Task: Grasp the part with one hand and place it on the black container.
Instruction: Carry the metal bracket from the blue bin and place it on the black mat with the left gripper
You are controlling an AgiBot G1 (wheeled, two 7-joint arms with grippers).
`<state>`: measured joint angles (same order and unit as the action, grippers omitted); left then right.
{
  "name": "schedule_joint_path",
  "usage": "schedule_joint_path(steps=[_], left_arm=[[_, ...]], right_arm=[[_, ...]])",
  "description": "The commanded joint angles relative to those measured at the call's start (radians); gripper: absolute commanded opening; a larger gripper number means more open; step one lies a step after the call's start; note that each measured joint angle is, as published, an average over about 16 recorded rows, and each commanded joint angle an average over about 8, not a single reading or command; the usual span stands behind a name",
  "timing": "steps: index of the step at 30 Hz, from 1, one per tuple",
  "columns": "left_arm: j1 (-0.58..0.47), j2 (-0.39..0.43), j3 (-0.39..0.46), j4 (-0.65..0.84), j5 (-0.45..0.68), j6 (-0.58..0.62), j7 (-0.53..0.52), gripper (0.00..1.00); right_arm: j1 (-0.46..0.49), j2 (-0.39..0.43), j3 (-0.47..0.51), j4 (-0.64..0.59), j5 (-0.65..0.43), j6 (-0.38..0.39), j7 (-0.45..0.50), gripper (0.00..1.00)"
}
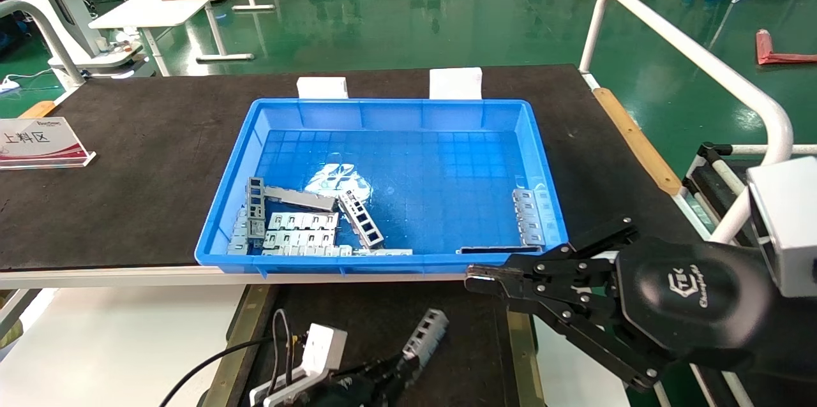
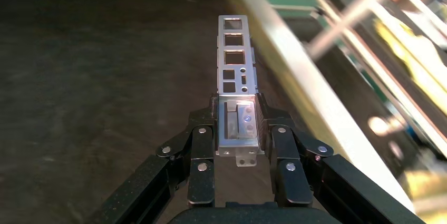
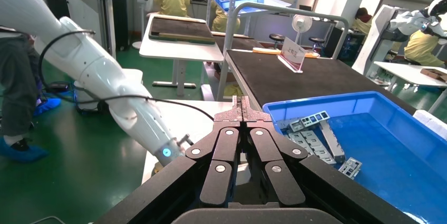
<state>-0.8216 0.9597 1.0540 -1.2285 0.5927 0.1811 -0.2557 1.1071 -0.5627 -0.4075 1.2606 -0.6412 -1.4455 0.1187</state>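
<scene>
My left gripper is shut on the part, a silver-grey ladder-like strip with rectangular windows. It holds the strip by one end over the black container, near its right rail. In the left wrist view the part sticks out straight ahead from between the closed fingers, over the container's matte surface. I cannot tell whether the strip touches the surface. My right gripper is shut and empty, parked at the crate's front right corner.
The blue crate on the black mat holds several more grey parts at its front left and right. Olive-tan rails edge the container. A sign stand sits far left. A white railing runs along the right.
</scene>
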Motion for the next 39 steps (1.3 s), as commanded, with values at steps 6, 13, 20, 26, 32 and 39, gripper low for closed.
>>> schedule_joint_path(steps=[6,13,20,26,32,39], left_arm=[[0.01,0.102,-0.006,0.06,-0.024,-0.144,-0.03,0.0],[0.007,0.194,-0.025,0.13,-0.045,-0.232,-0.053,0.0],[0.002,0.268,-0.057,0.198,-0.053,-0.277,-0.069,0.0],[0.007,0.307,-0.085,0.237,-0.042,-0.289,-0.07,0.08],[0.02,0.327,-0.11,0.253,-0.026,-0.296,-0.068,0.75],[0.033,0.337,-0.132,0.259,-0.01,-0.296,-0.065,1.0]], right_arm=[[0.0,0.0,0.0,0.0,0.0,0.0,0.0,0.0],[0.0,0.0,0.0,0.0,0.0,0.0,0.0,0.0],[0.0,0.0,0.0,0.0,0.0,0.0,0.0,0.0],[0.0,0.0,0.0,0.0,0.0,0.0,0.0,0.0],[0.0,0.0,0.0,0.0,0.0,0.0,0.0,0.58],[0.0,0.0,0.0,0.0,0.0,0.0,0.0,1.0]])
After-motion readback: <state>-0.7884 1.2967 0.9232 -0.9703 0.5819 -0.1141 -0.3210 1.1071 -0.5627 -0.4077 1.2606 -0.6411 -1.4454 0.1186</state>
